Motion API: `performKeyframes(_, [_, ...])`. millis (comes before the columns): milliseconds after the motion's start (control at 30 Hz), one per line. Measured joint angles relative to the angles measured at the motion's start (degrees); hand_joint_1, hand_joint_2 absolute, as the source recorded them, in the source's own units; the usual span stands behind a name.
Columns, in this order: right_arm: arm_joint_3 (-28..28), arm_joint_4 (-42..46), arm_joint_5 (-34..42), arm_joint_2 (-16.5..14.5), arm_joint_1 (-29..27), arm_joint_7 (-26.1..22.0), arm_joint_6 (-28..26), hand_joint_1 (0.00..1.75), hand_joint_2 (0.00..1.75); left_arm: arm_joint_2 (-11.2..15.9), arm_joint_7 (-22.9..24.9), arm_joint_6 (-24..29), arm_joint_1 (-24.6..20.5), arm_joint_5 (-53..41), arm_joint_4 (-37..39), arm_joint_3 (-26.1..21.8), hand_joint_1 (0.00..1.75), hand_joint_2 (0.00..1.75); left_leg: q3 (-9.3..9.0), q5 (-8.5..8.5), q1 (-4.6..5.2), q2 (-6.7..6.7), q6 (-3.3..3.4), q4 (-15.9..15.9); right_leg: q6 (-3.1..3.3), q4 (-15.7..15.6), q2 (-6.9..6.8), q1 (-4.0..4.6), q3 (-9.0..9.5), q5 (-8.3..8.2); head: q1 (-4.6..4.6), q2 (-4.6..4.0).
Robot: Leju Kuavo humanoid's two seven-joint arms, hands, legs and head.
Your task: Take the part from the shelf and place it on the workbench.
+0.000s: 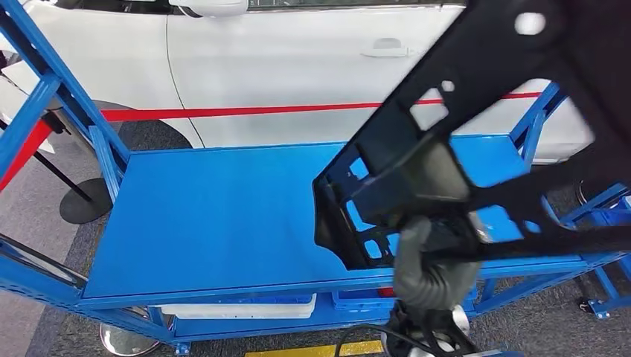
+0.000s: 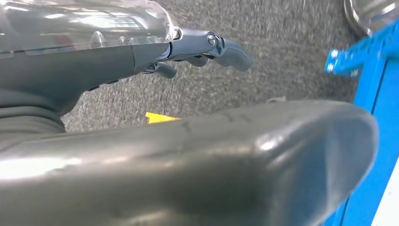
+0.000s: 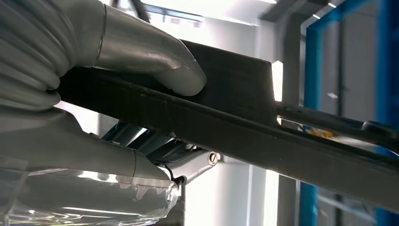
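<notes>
Part [image 1: 476, 126]: you see it nearest, black frame, long axis slanting away from your fingers, above the blue workbench [image 1: 223, 216].
Right hand [image 3: 94, 108]: thumb and fingers pinch its edge.
Left hand [image 2: 188, 141]: fingers [image 2: 226, 52] apart, holding nothing.
Bin [image 1: 238, 306]: white, under the bench; contents hidden.

No readable txt, labels, brand marks, nos. or signs in any view. Black part [image 1: 476, 141]: bare, no markings legible. Blue counter [image 1: 216, 216]: plain, no lettering. White car [image 1: 312, 59] behind: no badge or plate readable. Yellow floor strip [image 1: 320, 349]: no wording to make out.
</notes>
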State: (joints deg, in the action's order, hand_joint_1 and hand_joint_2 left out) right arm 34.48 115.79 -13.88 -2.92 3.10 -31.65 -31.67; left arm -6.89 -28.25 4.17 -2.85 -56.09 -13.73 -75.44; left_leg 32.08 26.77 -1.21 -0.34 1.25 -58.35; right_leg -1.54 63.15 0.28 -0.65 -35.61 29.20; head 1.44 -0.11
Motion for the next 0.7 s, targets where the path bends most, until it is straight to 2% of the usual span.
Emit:
performKeyframes(67, [-1.09, 2.58, 2.59, 0.75, -2.13, -1.18, 0.54, 1.75, 1.75, -0.13, -0.61, 0.02, -0.04, 0.26, 0.0, -0.19, 0.0, 0.0, 0.03, 0.01, 0.03, 0.03, 0.29, 0.02, -0.41, 7.26, -0.02, -0.12, -3.41, 3.61, -0.03, 0.0])
performKeyframes(100, [-1.64, 3.4, 3.68, 1.02, -3.37, -1.55, 0.76, 1.75, 1.75, -0.2, -0.88, -0.04, -0.06, 0.55, 0.0, -0.37, 0.0, 0.0, 0.02, 0.03, 0.04, 0.04, 0.32, 0.01, -0.54, 10.24, -0.03, -0.16, -4.88, 4.57, -0.03, 0.01])
performKeyframes(133, [-2.14, 3.91, 4.44, 1.19, -4.63, -1.75, 0.89, 1.75, 1.75, -0.29, -1.03, 0.01, -0.1, 0.9, 0.0, -0.64, 0.0, 0.0, 0.0, 0.07, 0.05, 0.03, 0.32, 0.0, -0.61, 11.36, -0.05, -0.21, -5.48, 4.41, -0.04, 0.0])
performKeyframes(167, [-2.62, 4.25, 5.02, 1.31, -5.83, -1.85, 1.01, 1.75, 1.75, -0.42, -1.07, 0.2, -0.15, 1.19, 0.0, -0.96, 0.0, 0.0, -0.07, 0.13, 0.04, 0.0, 0.28, 0.0, -0.61, 10.21, -0.08, -0.27, -4.97, 3.19, -0.04, 0.0])
performKeyframes(233, [-3.44, 4.66, 5.84, 1.46, -7.66, -1.99, 1.36, 1.75, 1.75, -0.69, -0.86, 0.73, -0.24, 1.53, 0.0, -1.49, 0.0, 0.0, -0.32, 0.32, 0.05, -0.05, 0.02, -0.01, -0.44, 2.91, -0.17, -0.42, -1.39, -0.58, -0.04, 0.01])
performKeyframes(267, [-3.76, 4.77, 6.06, 1.51, -8.29, -2.06, 1.58, 1.75, 1.75, -0.78, -0.7, 1.05, -0.28, 1.56, 0.0, -1.65, 0.0, 0.0, -0.4, 0.46, 0.16, -0.07, -0.24, -0.07, -0.24, -0.64, -0.2, -0.35, 0.35, -1.87, -0.03, 0.01])
performKeyframes(300, [-4.05, 4.84, 6.14, 1.55, -8.88, -2.08, 1.85, 1.75, 1.75, -0.84, -0.48, 1.44, -0.33, 1.58, 0.0, -1.81, 0.0, 0.0, -0.44, 0.57, 0.28, -0.07, -0.56, -0.09, 0.02, -2.97, -0.18, -0.25, 1.45, -2.51, -0.01, 0.01])
performKeyframes(333, [-4.39, 4.87, 6.31, 1.56, -9.59, -2.03, 2.33, 1.75, 1.75, -0.89, -0.19, 1.93, -0.38, 1.68, 0.0, -2.03, 0.0, 0.0, -0.46, 0.63, 0.4, -0.07, -0.9, -0.08, 0.33, -3.98, -0.15, -0.11, 1.88, -2.56, 0.01, 0.01])
performKeyframes(400, [-5.29, 4.84, 6.83, 1.51, -11.56, -2.08, 4.05, 1.75, 1.75, -1.01, 0.57, 2.87, -0.49, 1.92, 0.0, -2.57, 0.0, 0.0, -0.57, 0.59, 0.46, -0.1, -1.64, 0.05, 1.08, -4.12, -0.14, 0.03, 1.85, -2.68, 0.02, 0.0])
performKeyframes(467, [-6.42, 4.63, 7.54, 1.14, -13.81, -2.86, 6.6, 1.75, 1.75, -1.1, 1.25, 3.31, -0.51, 2.14, 0.0, -2.99, 0.0, 0.0, -0.17, 1.84, 0.33, -0.06, -2.2, -1.2, 1.84, -4.43, -0.31, -0.1, 1.87, -3.01, 0.05, 0.0])
performKeyframes(500, [-7.04, 4.47, 7.96, 0.84, -14.86, -3.5, 7.89, 1.75, 1.75, -1.14, 1.51, 3.39, -0.52, 2.25, 0.0, -3.19, 0.0, 0.0, 0.67, 3.5, 0.28, -0.02, -2.37, -3.35, 2.17, -4.58, -0.41, -0.17, 1.82, -3.16, 0.07, 0.0])
performKeyframes(567, [-8.46, 3.96, 9.08, 0.2, -16.88, -4.96, 10.56, 1.75, 1.75, -1.27, 1.87, 3.53, -0.52, 2.47, 0.0, -3.67, 0.0, 0.0, 3.46, 7.73, 0.24, 0.03, -2.57, -10.45, 2.62, -4.55, -0.57, 0.02, 1.59, -3.28, 0.1, 0.01])
performKeyframes(600, [-9.24, 3.59, 9.7, -0.1, -17.86, -5.6, 11.97, 1.75, 1.75, -1.37, 2.0, 3.61, -0.5, 2.54, 0.0, -3.92, 0.0, 0.0, 4.71, 9.18, 0.24, 0.03, -2.61, -13.78, 2.74, -4.49, -0.63, 0.16, 1.45, -3.32, 0.09, 0.0])
performKeyframes(633, [-10.03, 3.17, 10.26, -0.44, -18.79, -6.13, 13.41, 1.75, 1.75, -1.47, 2.08, 3.69, -0.48, 2.6, 0.0, -4.11, 0.0, 0.0, 5.25, 9.62, 0.24, 0.03, -2.59, -15.57, 2.82, -4.43, -0.66, 0.3, 1.34, -3.36, 0.09, 0.0])
performKeyframes(667, [-10.78, 2.76, 10.72, -0.81, -19.61, -6.49, 14.78, 1.75, 1.75, -1.56, 2.1, 3.73, -0.46, 2.67, 0.0, -4.25, 0.0, 0.0, 4.75, 8.94, 0.27, 0.04, -2.46, -15.16, 2.86, -4.34, -0.66, 0.43, 1.24, -3.4, 0.09, 0.0])
performKeyframes(700, [-11.51, 2.33, 11.13, -1.2, -20.29, -6.74, 16.17, 1.75, 1.75, -1.63, 2.12, 3.79, -0.47, 2.73, 0.0, -4.36, 0.0, 0.0, 3.13, 7.35, 0.33, 0.03, -2.21, -12.5, 2.88, -4.23, -0.64, 0.54, 1.18, -3.44, 0.09, 0.01])
